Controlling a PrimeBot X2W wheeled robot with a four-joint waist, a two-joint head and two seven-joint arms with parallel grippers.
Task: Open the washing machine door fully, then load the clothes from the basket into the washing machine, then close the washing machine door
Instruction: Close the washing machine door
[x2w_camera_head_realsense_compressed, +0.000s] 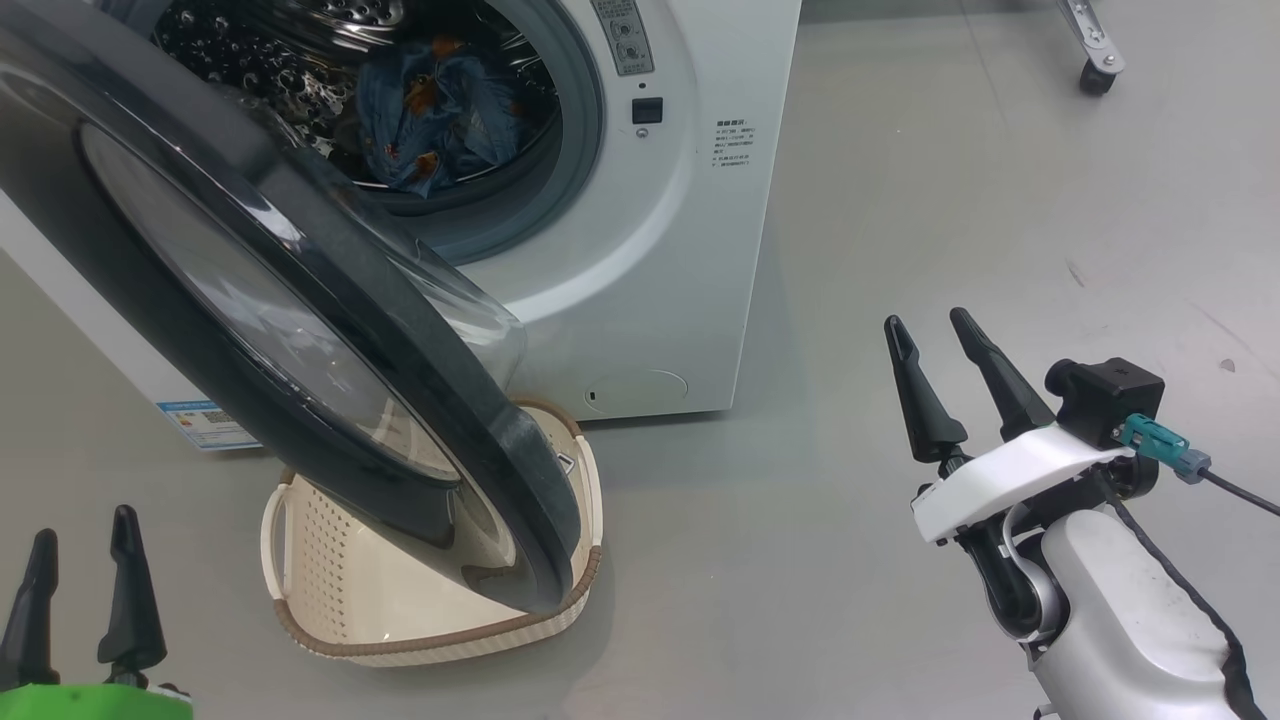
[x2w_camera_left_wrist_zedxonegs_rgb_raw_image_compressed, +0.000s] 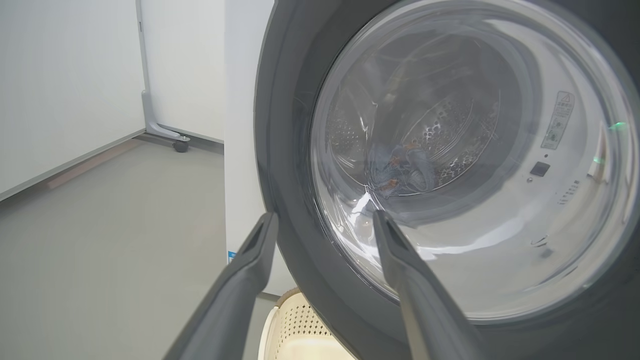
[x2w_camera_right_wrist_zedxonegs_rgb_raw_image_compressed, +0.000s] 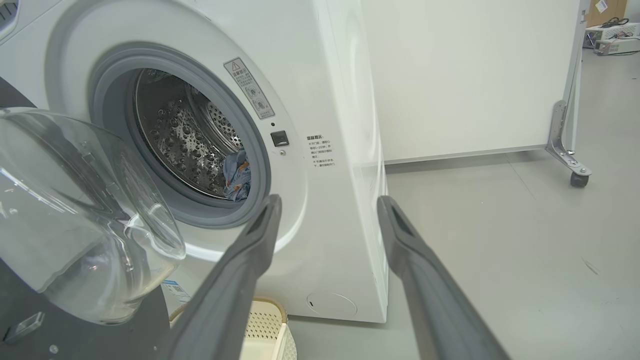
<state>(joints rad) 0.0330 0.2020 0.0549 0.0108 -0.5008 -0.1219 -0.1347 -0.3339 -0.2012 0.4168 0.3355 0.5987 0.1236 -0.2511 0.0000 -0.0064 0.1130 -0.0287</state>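
While the washing machine door stands partly swung out from the washing machine, with its hinge side at the left, its lower edge hangs over the basket, which sits on the grey floor just in front of the machine. The clothes lie inside the steel drum as a bundle of blue fabric with orange-brown spots, beyond the grey seal. The left end effector is at the near left, its two dark fingers spread apart and holding nothing. In the left wrist view they point at the outer face of the door, one toward the black rim and one toward the glass, and I cannot tell if they touch it. The right end effector is at the near right above the floor, well apart from the machine, its fingers also spread and holding nothing.
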